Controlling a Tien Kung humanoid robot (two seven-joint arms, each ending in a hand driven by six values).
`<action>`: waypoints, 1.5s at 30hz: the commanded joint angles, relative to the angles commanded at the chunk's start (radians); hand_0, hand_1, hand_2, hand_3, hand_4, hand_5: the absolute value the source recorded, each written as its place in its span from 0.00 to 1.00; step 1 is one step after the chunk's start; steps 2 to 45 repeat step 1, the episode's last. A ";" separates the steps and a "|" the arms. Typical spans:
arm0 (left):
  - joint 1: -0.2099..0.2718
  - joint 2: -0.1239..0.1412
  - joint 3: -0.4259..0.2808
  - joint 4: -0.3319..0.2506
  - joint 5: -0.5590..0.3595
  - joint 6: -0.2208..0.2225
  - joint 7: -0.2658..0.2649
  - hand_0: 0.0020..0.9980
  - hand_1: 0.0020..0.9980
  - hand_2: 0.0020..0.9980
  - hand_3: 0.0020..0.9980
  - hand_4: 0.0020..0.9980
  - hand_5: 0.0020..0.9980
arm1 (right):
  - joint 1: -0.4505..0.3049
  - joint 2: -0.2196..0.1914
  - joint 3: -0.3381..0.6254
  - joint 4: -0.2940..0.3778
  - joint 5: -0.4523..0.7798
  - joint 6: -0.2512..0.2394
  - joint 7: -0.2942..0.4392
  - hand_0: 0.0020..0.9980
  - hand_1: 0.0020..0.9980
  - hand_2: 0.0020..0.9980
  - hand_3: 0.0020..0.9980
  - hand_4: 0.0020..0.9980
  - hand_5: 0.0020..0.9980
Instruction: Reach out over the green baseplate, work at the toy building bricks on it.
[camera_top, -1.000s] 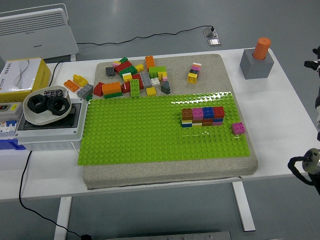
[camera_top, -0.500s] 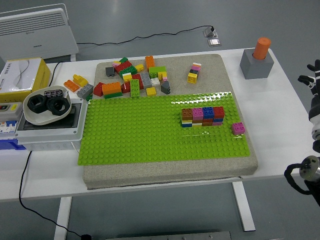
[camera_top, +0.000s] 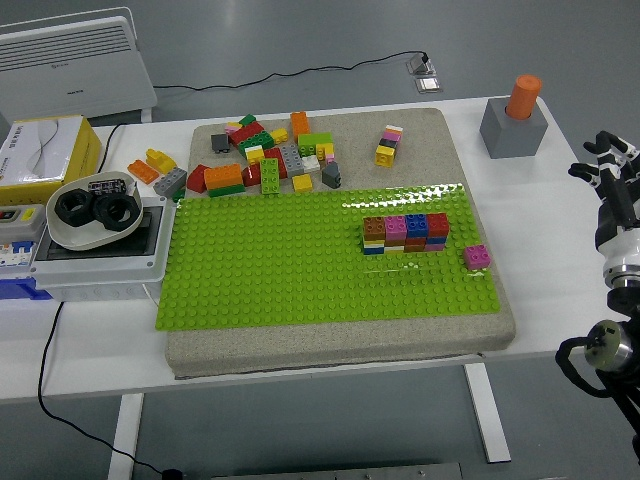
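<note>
The green baseplate (camera_top: 300, 260) lies on a beige slab in the middle of the table. On its right part stands a short wall of stacked bricks (camera_top: 405, 233), brown, pink, blue and red on top. A single pink brick (camera_top: 477, 257) sits just right of the wall. Behind the plate lies a loose pile of bricks (camera_top: 268, 155), and a small yellow and pink stack (camera_top: 388, 146) stands apart. My right hand (camera_top: 606, 160) hovers at the picture's right edge, beyond the slab, fingers spread and holding nothing. My left arm is out of sight.
A grey block with an orange cylinder (camera_top: 515, 118) stands at the back right. At the left sit a grey electrical box with a white bowl of black rings (camera_top: 93, 212), a yellow box (camera_top: 42, 155) and three loose bricks (camera_top: 158, 168). A white heater (camera_top: 75, 65) stands behind the table.
My right arm has come in from the right edge, the hand moving left and slightly down into fuller view. The bricks have not moved.
</note>
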 joint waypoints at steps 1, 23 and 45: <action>-0.001 0.001 -0.002 0.000 0.003 0.000 0.000 0.69 0.36 0.56 0.56 0.69 0.69 | -0.002 0.000 0.001 0.000 0.000 0.000 -0.001 0.50 0.40 0.56 0.60 0.79 0.41; -0.001 0.001 -0.002 0.000 0.003 0.000 0.000 0.69 0.36 0.56 0.56 0.69 0.69 | -0.002 0.000 0.001 0.000 0.000 0.000 -0.001 0.50 0.40 0.56 0.60 0.79 0.41; -0.001 0.001 -0.002 0.000 0.003 0.000 0.000 0.69 0.36 0.56 0.56 0.69 0.69 | -0.002 0.000 0.001 0.000 0.000 0.000 -0.001 0.50 0.40 0.56 0.60 0.79 0.41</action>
